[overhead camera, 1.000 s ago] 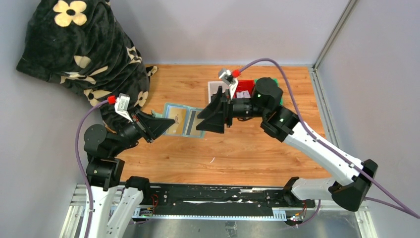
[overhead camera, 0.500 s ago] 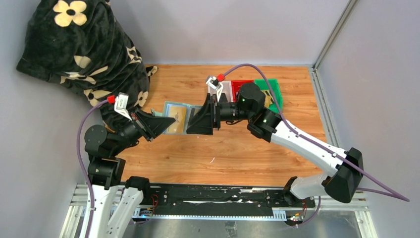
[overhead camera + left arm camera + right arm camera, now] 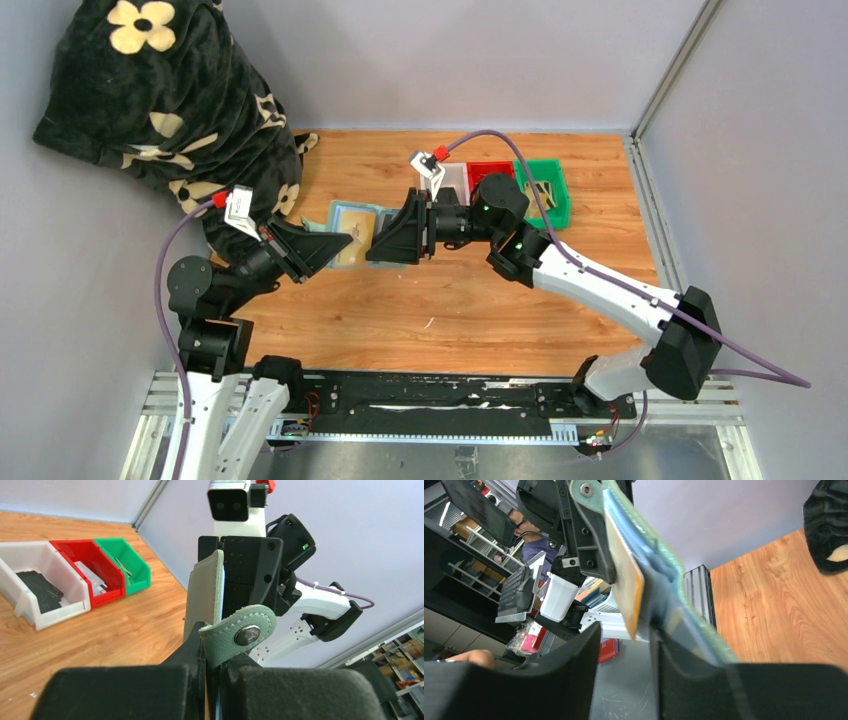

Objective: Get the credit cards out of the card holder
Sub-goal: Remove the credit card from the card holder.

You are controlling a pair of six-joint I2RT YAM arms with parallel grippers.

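Over the last second the right arm (image 3: pixel 600 285) has been swinging left, and its jaws are now standing parted with the free edge of the tan-gold card (image 3: pixel 624 580) lying between them, not yet pinched. The left arm (image 3: pixel 215 285) is keeping its jaws clamped on the sage-green card holder (image 3: pixel 206 595), holding it above the table (image 3: pixel 480 310). The card is probably about ready to be gripped and drawn out.

A wood-grain table (image 3: pixel 480 310) fills the cell. Plain grey-lilac walls (image 3: pixel 450 60) rise behind and beside the table, with a metal strip (image 3: pixel 672 70) at its far right corner. A black flowered blanket (image 3: pixel 150 90) slumps over the table's far left corner.
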